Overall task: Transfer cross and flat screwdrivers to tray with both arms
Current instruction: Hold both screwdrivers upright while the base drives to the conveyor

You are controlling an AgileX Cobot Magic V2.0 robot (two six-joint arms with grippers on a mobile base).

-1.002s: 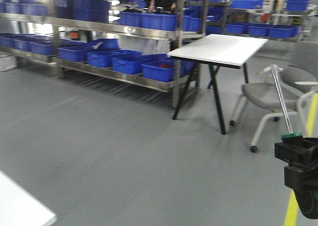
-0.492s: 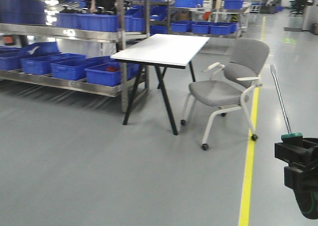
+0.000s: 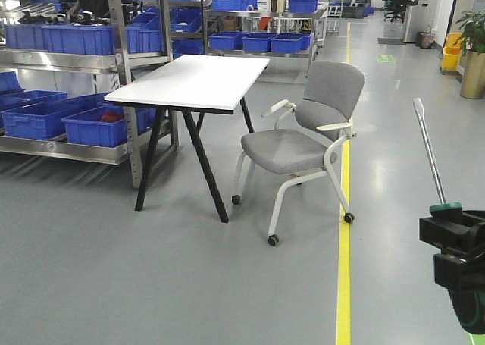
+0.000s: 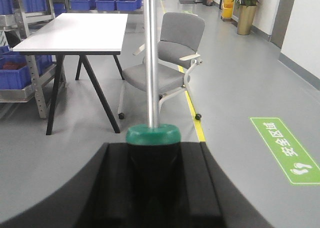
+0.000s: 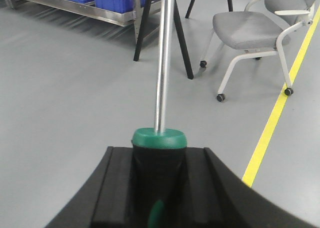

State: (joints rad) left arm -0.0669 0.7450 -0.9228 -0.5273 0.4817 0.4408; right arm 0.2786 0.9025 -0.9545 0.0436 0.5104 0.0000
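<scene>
Floor point(image 3: 151, 284) fills most of the front view. At 4 o'clock a black claw point(image 3: 449, 230) is closed round the green-topped handle of a screwdriver point(image 3: 429, 152), whose shaft stands nearly upright. Whose arm this is I cannot tell. A white table point(image 3: 193, 79) sits at 11 o'clock and a grey chair point(image 3: 303, 140) at 12. The tray is in no view.

In the left wrist view, the left claw point(image 4: 152, 155) is clamped on a screwdriver point(image 4: 150, 62) handle, with the shaft running to 12 o'clock and the tip cut off.

In the right wrist view, the right claw point(image 5: 159, 160) likewise grips the second screwdriver point(image 5: 164, 62) by its handle.

Both tools look light and rigid. The polished shafts would probably slip, so the handle seems the sound hold.
</scene>
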